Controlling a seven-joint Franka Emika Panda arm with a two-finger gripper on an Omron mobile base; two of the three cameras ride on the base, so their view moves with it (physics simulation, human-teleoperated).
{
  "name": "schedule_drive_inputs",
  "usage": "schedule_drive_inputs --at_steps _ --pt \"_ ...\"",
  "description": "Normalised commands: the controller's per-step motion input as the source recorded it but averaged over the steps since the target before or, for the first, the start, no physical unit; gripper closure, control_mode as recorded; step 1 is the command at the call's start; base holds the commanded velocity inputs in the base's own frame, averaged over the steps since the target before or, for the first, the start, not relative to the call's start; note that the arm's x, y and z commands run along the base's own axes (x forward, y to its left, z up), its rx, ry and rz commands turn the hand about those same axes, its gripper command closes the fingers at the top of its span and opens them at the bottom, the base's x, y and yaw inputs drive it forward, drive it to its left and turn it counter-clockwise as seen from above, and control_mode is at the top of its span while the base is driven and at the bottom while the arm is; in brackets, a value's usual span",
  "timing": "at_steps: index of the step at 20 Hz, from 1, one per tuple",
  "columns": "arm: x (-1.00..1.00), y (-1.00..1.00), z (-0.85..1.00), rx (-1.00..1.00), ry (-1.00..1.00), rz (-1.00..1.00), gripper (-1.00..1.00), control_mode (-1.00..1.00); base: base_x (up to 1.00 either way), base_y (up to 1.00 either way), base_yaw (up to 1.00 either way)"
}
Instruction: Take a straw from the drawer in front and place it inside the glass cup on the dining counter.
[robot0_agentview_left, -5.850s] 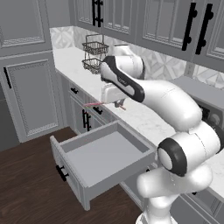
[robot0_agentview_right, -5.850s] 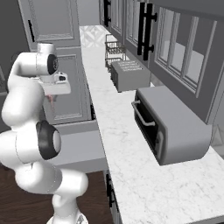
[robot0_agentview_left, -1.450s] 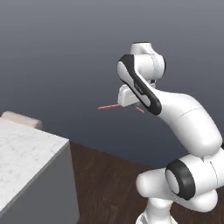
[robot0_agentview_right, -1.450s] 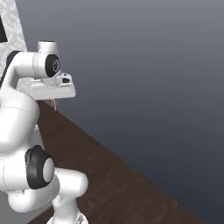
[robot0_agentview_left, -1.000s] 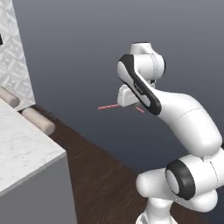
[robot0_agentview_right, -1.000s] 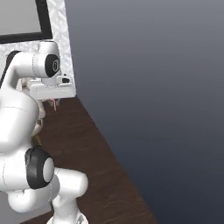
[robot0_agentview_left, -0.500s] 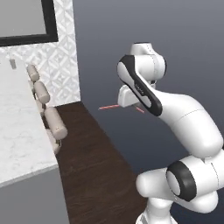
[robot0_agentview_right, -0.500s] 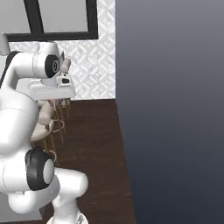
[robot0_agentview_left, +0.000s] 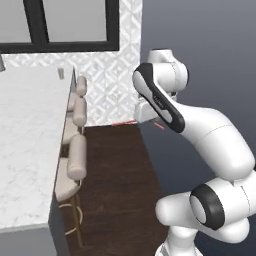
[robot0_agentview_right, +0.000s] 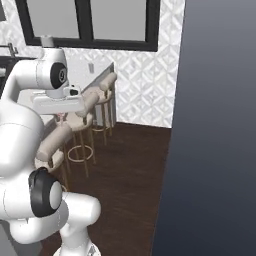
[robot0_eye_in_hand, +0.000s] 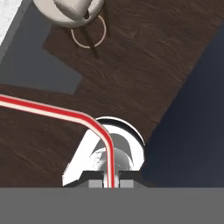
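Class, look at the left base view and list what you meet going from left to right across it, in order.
dining counter → row of beige stools → straw held in the shut gripper → white robot arm
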Motion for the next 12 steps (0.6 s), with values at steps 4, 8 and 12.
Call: schedule_drive_inputs --at_steps 4,8,12 --pt "0.00 0.00 0.00 0.00 0.00 0.00 1.00 1.00 0.95 -0.70 0.52" --pt "0.00 0.00 0.00 0.00 0.00 0.00 1.00 1.00 0.95 -0.71 0.51" --pt "0.00 0.00 0.00 0.00 0.00 0.00 1.00 1.00 0.90 -0.75 0.49"
